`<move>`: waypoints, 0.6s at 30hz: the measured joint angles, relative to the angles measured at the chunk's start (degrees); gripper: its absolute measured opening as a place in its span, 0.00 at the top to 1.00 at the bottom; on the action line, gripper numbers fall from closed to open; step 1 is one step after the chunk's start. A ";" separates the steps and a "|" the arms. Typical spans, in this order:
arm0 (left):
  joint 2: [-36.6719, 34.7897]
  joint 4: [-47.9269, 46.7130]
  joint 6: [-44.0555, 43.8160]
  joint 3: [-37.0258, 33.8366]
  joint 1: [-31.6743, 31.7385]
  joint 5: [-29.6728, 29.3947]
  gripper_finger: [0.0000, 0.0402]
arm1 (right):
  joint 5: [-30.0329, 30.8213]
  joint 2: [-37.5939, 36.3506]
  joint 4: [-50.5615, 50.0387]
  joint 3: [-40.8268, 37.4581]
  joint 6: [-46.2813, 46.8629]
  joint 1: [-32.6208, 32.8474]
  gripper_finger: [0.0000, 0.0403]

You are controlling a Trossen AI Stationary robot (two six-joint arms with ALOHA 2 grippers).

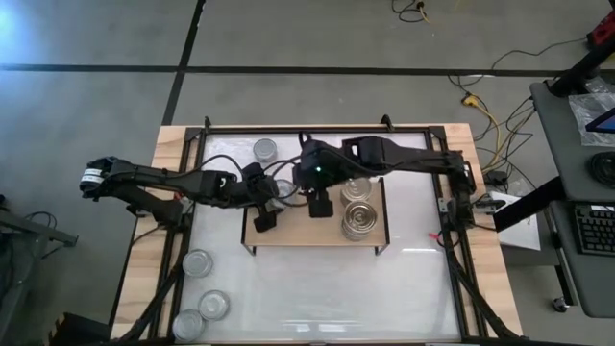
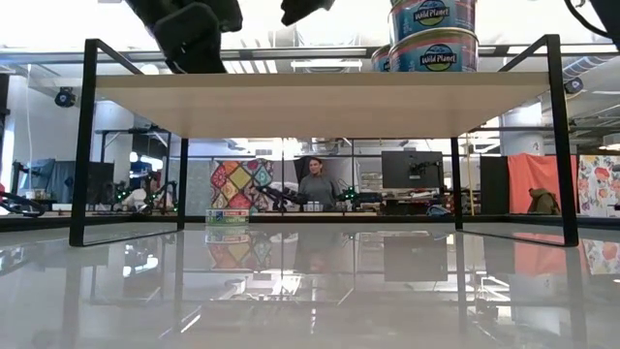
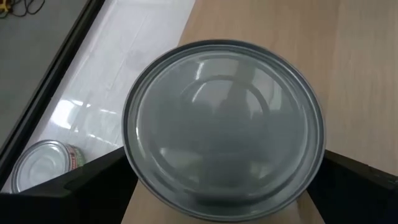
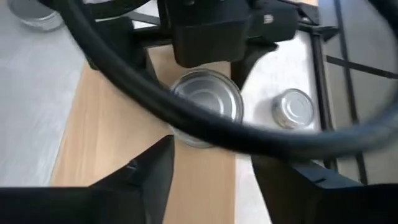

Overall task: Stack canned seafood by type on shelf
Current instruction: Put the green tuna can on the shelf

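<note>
- My left gripper (image 1: pixel 266 213) is spread wide around a silver-topped tin (image 3: pixel 222 127), which stands upright near the shelf's (image 1: pixel 288 234) left end.
- My right gripper (image 1: pixel 320 205), mid-shelf, is half open.
- The low view shows the Wild Planet tins (image 2: pixel 433 37) stacked.
- Shelf's front strip is bare except for the stacked tins.

Robotics lab: monitors (image 2: pixel 404 172) on desks, person (image 2: pixel 316 184) seated behind, cables (image 1: pixel 480 108) across concrete floor.
</note>
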 joint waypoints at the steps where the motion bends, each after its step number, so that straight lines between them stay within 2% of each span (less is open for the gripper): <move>1: 0.00 0.09 -0.09 -0.06 0.00 0.00 0.01 | -0.58 0.00 0.84 -0.32 -0.32 -0.34 0.54; 7: -0.02 0.15 -0.46 -0.10 -0.02 -0.11 0.01 | -1.47 -0.09 7.46 -3.11 -2.54 -1.36 0.74; 13: -0.02 0.20 -0.38 -0.11 0.00 -0.22 0.01 | -4.95 -1.96 15.63 -11.76 -1.99 -1.79 0.94; 18: -0.02 0.39 -0.15 -0.11 -0.01 -0.21 0.01 | -5.29 -8.05 29.50 -23.69 0.04 -2.65 0.97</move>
